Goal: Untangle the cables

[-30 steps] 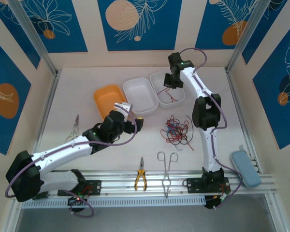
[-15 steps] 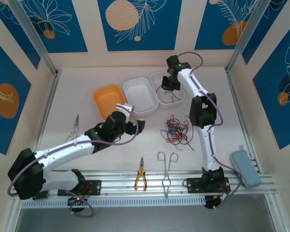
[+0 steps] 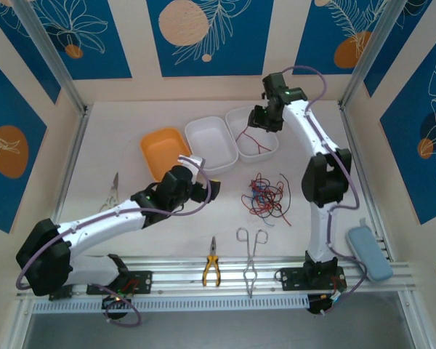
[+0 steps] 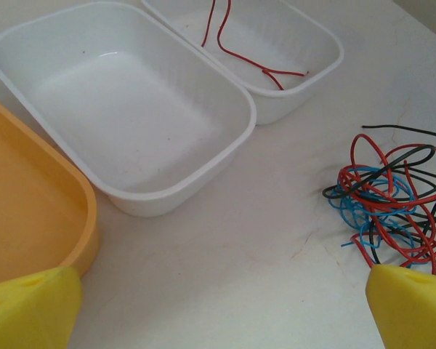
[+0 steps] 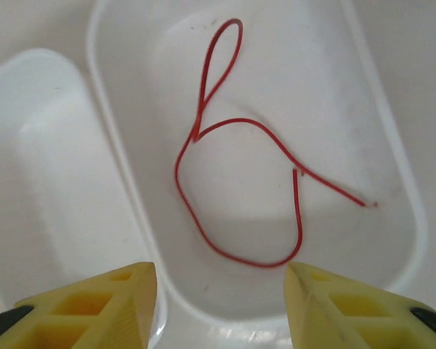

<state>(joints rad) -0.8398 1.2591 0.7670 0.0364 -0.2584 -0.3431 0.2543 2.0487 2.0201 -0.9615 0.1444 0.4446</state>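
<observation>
Nearest the arm bases, the tangle of cables [image 3: 265, 195] lies on the bare table as a loose heap of red, black and blue strands. It has no clear long axis, only a few loops straying out at its right. The left gripper [image 3: 203, 176] sits at about the same depth, to the heap's left and near it, with its yellow fingers [image 4: 29, 305] spread wide and nothing between them. In the left wrist view the heap sits just ahead of the right-hand finger, so the reach looks like a short one, forward and to the right. Farther back stand the orange tray [image 4: 87, 211], the middle white tray [image 4: 247, 116] and the far white tray [image 5: 400, 182]. One red cable [image 5: 232, 189] lies alone inside the far white tray, stretched roughly along the tray's length. The right gripper [image 5: 219, 302] hangs over that tray with its jaws apart and clear of the strand. It stands well away from the heap, so I judge the left gripper the better placed for the next pull.
</observation>
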